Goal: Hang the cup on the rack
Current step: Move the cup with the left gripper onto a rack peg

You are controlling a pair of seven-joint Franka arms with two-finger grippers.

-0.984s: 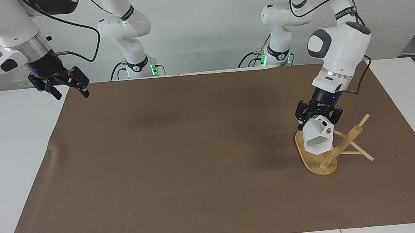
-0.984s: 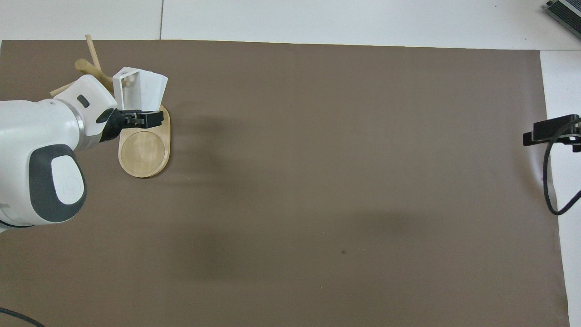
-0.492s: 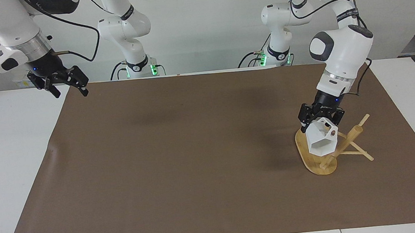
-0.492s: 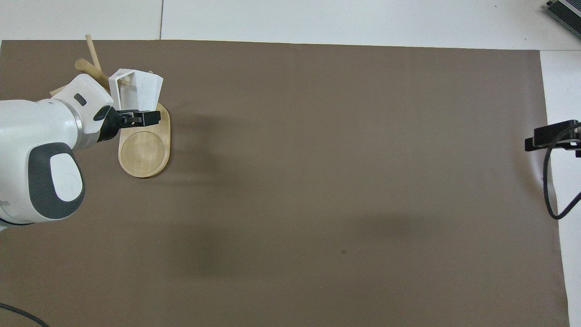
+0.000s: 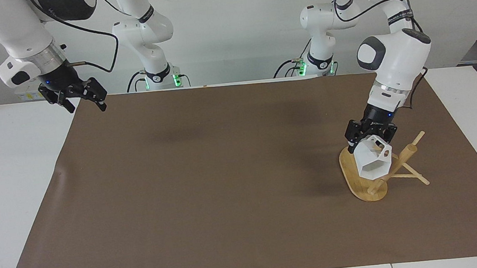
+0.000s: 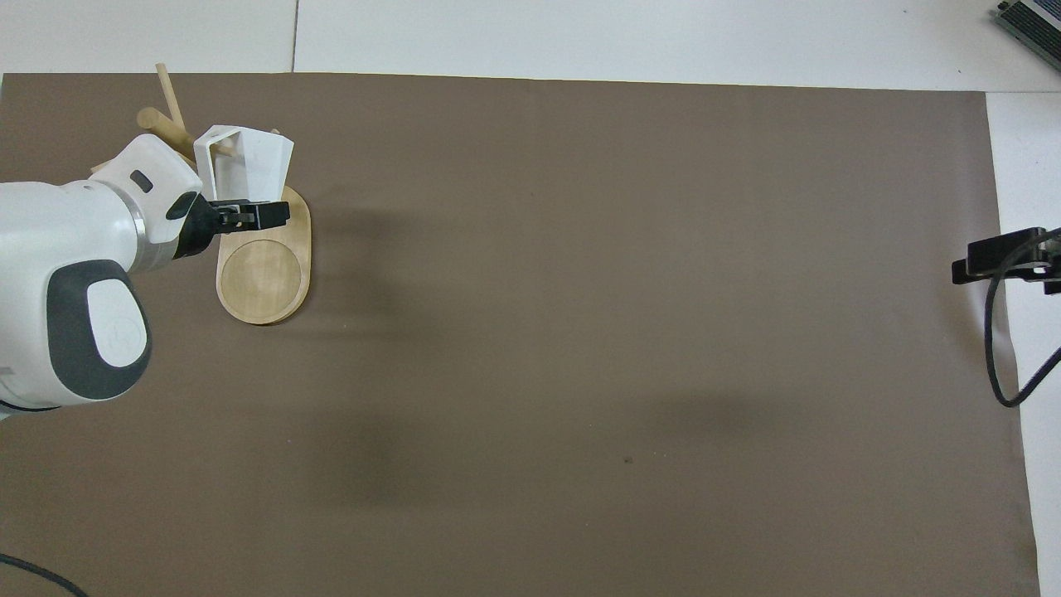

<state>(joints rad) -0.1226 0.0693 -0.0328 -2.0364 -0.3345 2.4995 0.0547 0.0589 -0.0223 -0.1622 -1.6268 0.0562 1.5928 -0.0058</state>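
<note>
The white faceted cup (image 5: pixel 372 162) is held by my left gripper (image 5: pixel 371 137), which is shut on its upper side and holds it over the rack's base, mouth turned away from the robots. The bamboo rack (image 5: pixel 403 158) stands toward the left arm's end of the table, and its post rises straight up from its oval base (image 5: pixel 351 180). The cup's pierced handle (image 5: pixel 385 150) is close against the post and pegs. In the overhead view the cup (image 6: pixel 253 162) sits just past the left gripper (image 6: pixel 249 214), over the rack's base (image 6: pixel 264 278). My right gripper (image 5: pixel 84 104) is open and empty, raised over the mat's corner.
A brown mat (image 5: pixel 225 174) covers most of the white table (image 5: pixel 10 173). The thin pegs (image 5: pixel 418 178) of the rack stick out above the mat. The right gripper's tip (image 6: pixel 999 255) and its cable show over the mat's edge in the overhead view.
My left gripper has carried the cup a little closer to the rack's post. My right gripper has shifted slightly toward the mat and stays open.
</note>
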